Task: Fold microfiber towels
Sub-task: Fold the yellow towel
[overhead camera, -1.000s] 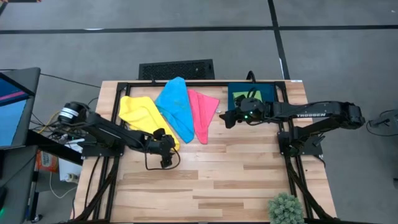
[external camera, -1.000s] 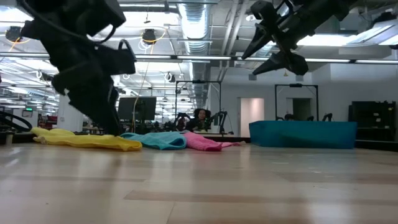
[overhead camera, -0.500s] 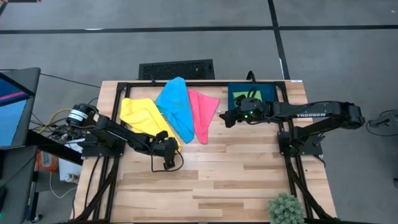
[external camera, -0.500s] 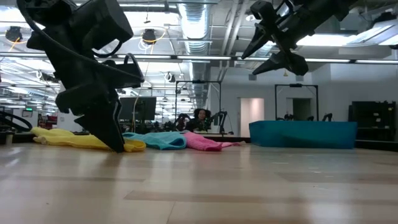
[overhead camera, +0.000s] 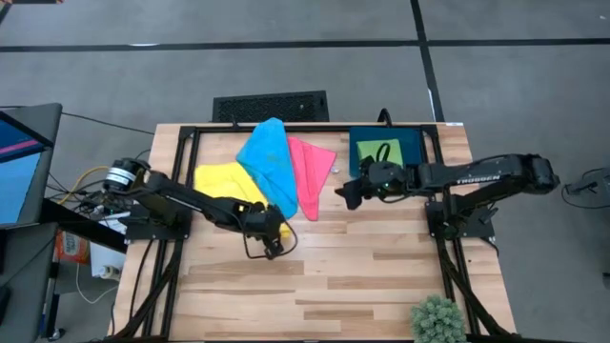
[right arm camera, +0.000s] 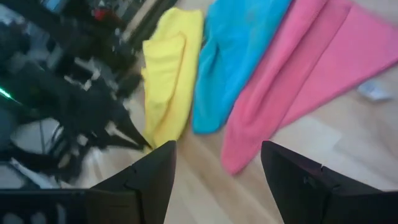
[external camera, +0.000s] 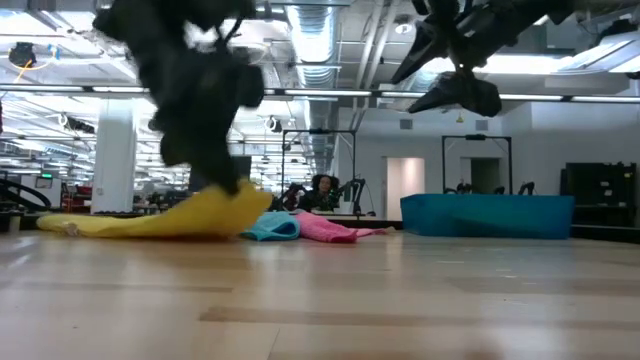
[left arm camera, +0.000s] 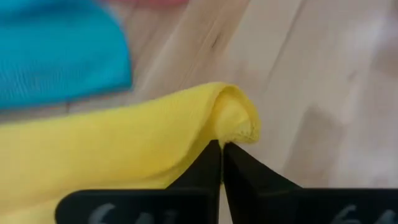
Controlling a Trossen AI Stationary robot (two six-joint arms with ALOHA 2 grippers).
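Two grippers: left gripper (left arm camera: 221, 155) pinched shut on yellow towel (overhead camera: 229, 181) corner beside blue towel (overhead camera: 267, 167) and pink towel (overhead camera: 310, 171), right gripper (right arm camera: 217, 162) spread open above; best drawn low, slowly, keeping neighbours undisturbed.

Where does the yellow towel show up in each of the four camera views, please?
High view: yellow towel, left of the blue towel.
Low view: yellow towel, left, corner lifted.
Left wrist view: yellow towel, corner pinched by the left end effector.
Right wrist view: yellow towel, beside the blue one.
Shared landmark: the blue towel.
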